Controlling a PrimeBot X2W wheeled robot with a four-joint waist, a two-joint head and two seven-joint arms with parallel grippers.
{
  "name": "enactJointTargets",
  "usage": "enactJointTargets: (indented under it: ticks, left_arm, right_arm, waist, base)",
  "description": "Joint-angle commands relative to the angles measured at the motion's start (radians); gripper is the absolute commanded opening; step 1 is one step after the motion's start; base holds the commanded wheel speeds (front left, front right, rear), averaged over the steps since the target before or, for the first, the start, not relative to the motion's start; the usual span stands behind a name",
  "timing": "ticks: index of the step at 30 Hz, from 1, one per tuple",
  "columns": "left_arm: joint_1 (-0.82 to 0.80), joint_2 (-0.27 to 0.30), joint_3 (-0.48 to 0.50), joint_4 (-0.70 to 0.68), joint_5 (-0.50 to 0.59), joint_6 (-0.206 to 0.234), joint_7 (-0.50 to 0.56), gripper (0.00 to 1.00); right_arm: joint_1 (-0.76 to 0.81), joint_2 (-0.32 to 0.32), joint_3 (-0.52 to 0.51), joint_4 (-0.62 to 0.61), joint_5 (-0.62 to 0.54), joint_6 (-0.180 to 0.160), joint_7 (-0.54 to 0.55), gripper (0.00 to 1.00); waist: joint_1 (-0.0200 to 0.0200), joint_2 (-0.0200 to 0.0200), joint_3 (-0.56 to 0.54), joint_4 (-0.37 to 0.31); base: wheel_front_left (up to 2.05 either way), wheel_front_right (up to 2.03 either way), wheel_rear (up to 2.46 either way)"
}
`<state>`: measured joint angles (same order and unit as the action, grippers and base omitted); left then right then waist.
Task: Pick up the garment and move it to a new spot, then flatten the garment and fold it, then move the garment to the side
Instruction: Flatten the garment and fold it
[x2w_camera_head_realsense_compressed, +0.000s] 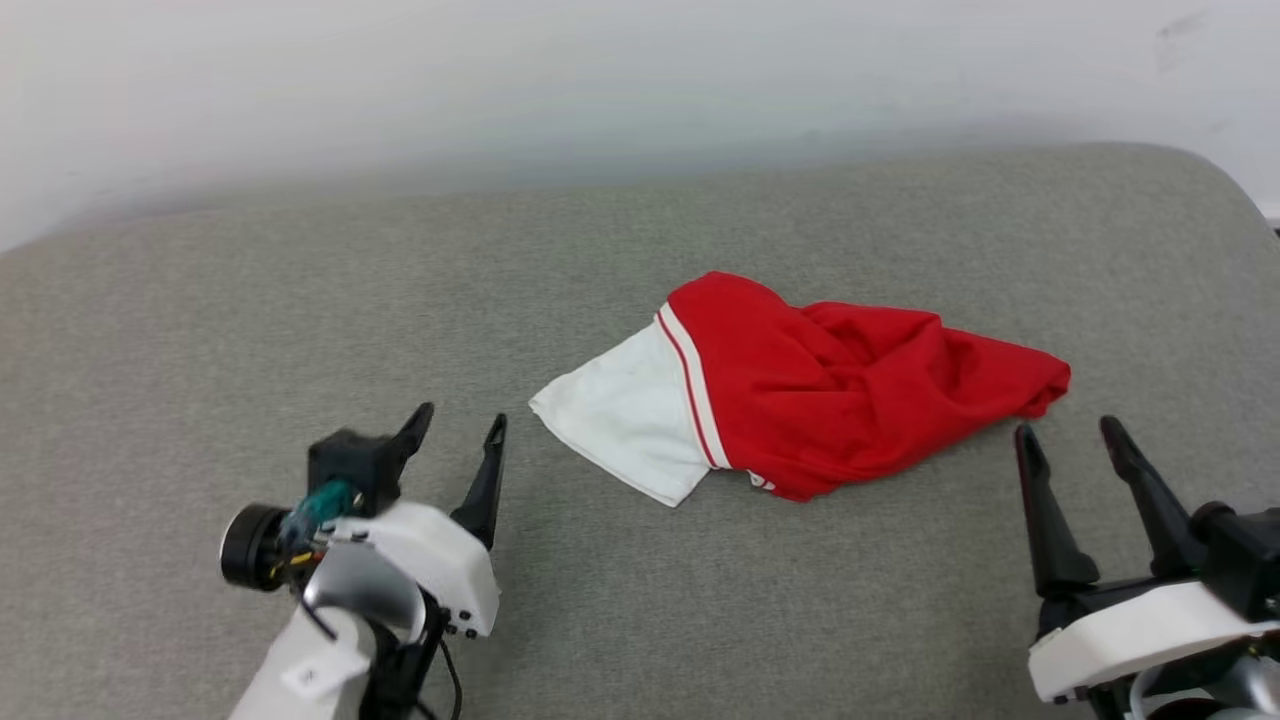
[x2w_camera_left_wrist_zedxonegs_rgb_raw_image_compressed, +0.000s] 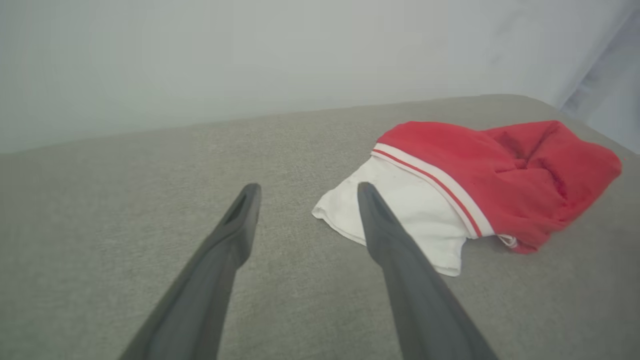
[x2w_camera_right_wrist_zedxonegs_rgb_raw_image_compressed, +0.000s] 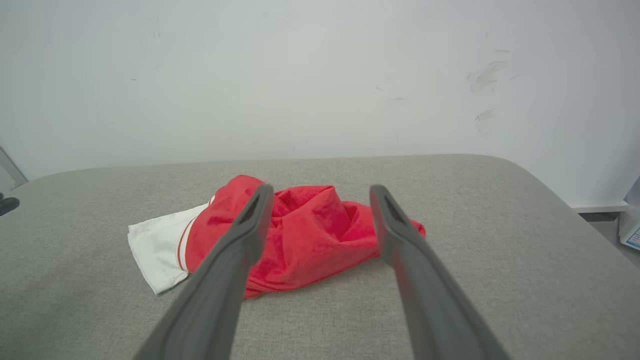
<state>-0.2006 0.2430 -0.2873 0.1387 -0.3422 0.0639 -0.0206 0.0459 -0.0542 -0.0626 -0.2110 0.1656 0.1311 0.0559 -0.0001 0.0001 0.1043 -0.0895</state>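
Observation:
The garment (x2w_camera_head_realsense_compressed: 800, 395) lies crumpled on the grey padded surface (x2w_camera_head_realsense_compressed: 640, 250), right of centre: a red bunched body with a white sleeve and red-and-white striped trim sticking out to the left. My left gripper (x2w_camera_head_realsense_compressed: 460, 420) hovers open at the lower left, a short way left of the white sleeve (x2w_camera_left_wrist_zedxonegs_rgb_raw_image_compressed: 400, 210). Open too, my right gripper (x2w_camera_head_realsense_compressed: 1068, 432) stands at the lower right, its fingertips just short of the garment's red end (x2w_camera_right_wrist_zedxonegs_rgb_raw_image_compressed: 320, 225). Neither touches the cloth. In the left wrist view the left gripper (x2w_camera_left_wrist_zedxonegs_rgb_raw_image_compressed: 305, 189) frames bare surface beside the sleeve.
A pale wall (x2w_camera_head_realsense_compressed: 640, 80) rises right behind the padded surface. The surface's rounded right corner (x2w_camera_right_wrist_zedxonegs_rgb_raw_image_compressed: 540, 175) drops off to the floor, where a white and blue object (x2w_camera_right_wrist_zedxonegs_rgb_raw_image_compressed: 631, 230) sits. Bare grey padding spreads to the left (x2w_camera_head_realsense_compressed: 200, 320) and in front of the garment.

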Motion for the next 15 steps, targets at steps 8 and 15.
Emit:
enactJointTargets:
  ticks: [8,15]
  left_arm:
    - [-0.186,0.04,-0.042,0.142,-0.076,-0.094,0.312,1.0]
    - [-0.337,0.048,-0.065,0.268,-0.095,-0.126,0.459,1.0]
  right_arm:
    - [-0.028,0.005,0.061,0.025,0.016,-0.001,-0.007,1.0]
    - [-0.064,0.005,0.088,0.049,0.045,-0.001,-0.035,1.0]
  waist:
    - [0.0001,-0.0001,0.052,-0.093]
    - [0.0001,-0.0001,0.136,-0.143]
  base:
    - [0.0,0.0,0.0]
    - [0.0,0.0,0.0]
